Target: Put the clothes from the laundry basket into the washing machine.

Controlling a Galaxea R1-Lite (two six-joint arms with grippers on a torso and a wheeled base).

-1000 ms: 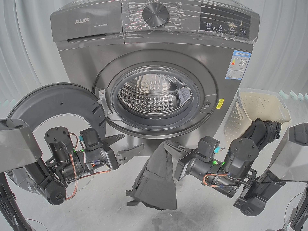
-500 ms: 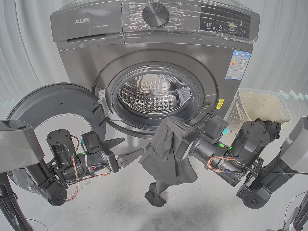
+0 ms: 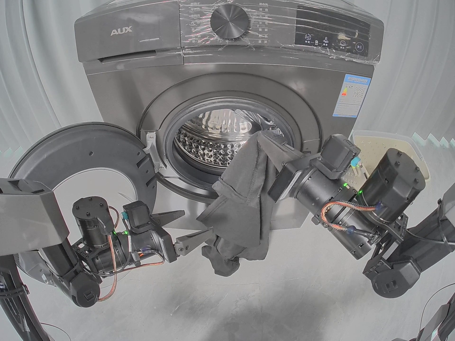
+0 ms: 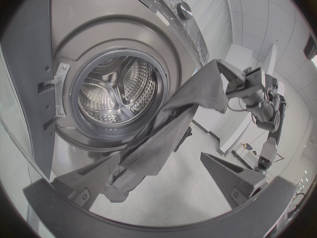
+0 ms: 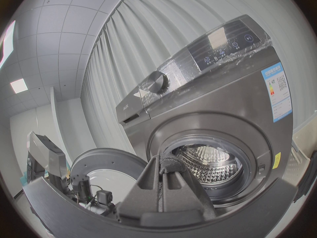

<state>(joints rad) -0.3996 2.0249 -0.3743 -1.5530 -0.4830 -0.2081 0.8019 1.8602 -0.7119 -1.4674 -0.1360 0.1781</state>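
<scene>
A dark grey garment (image 3: 246, 200) hangs from my right gripper (image 3: 266, 141), which is shut on its top edge just in front of the lower right rim of the washing machine's drum opening (image 3: 222, 138). From the right wrist, the fingers (image 5: 155, 182) pinch a fold of the cloth (image 5: 170, 164). My left gripper (image 3: 187, 228) is open, low in front of the machine. The garment's (image 4: 158, 139) lower end rests against one of its fingers (image 4: 89, 179). The cream laundry basket (image 3: 379, 143) stands to the right of the machine, mostly hidden behind my right arm.
The round door (image 3: 80, 157) stands swung open to the left, close behind my left arm. The steel drum (image 4: 112, 93) looks empty. Bare grey floor (image 3: 284, 304) lies in front of the machine. A pale curtain (image 5: 132, 50) hangs behind it.
My right gripper has risen and moved toward the drum opening with the garment, lifting its tail higher. My left arm has sunk slightly, fingers still open.
</scene>
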